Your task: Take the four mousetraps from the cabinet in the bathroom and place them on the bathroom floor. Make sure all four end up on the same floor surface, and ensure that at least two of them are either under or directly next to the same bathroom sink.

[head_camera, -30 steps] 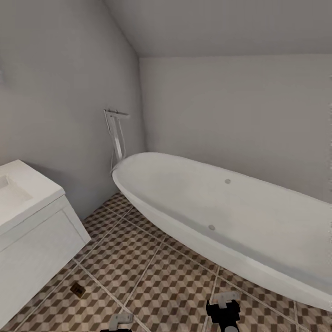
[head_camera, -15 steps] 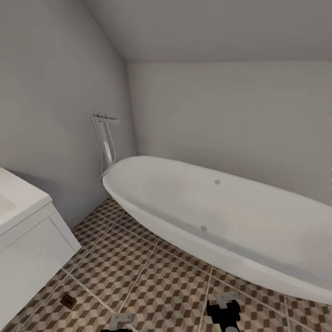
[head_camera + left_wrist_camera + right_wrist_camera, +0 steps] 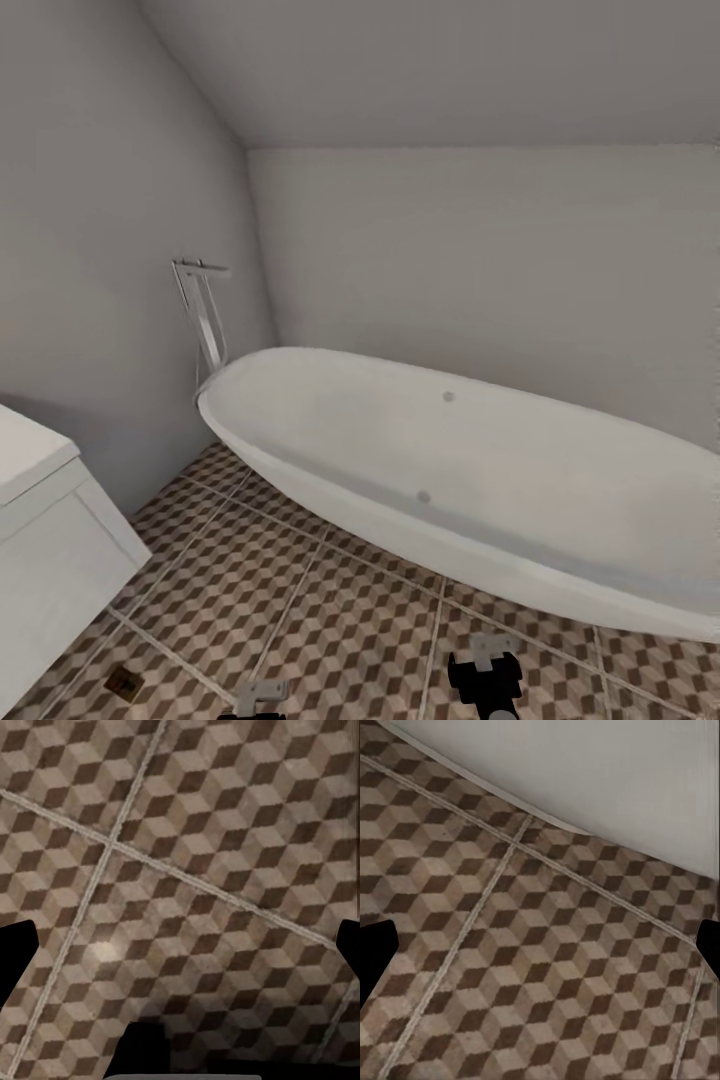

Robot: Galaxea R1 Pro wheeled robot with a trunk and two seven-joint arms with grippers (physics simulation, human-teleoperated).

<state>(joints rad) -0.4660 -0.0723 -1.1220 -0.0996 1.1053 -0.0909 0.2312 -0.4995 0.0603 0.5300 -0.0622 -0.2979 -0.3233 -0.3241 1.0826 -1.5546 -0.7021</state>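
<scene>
One small brown mousetrap (image 3: 123,682) lies flat on the cube-patterned bathroom floor (image 3: 340,620), just in front of the white vanity (image 3: 50,550) that carries the sink. The basin and tap are cut off at the head view's left edge. The orange-brown cabinet is out of view. My left gripper (image 3: 180,952) is open over bare tiles, its dark fingers (image 3: 16,952) far apart with nothing between them. My right gripper (image 3: 540,945) is also open and empty, over tiles near the bathtub's foot. Both arms' ends, left (image 3: 262,693) and right (image 3: 486,672), poke in low in the head view.
A long white oval bathtub (image 3: 470,470) runs across the room from the back left corner to the right. A chrome floor-standing tap (image 3: 203,310) stands at its far end. Grey walls close the corner. Open tiled floor lies between vanity and tub.
The head camera has swung right: vanity, tub and mousetrap all slid left and down in the picture. The arms hold the same place in the view.
</scene>
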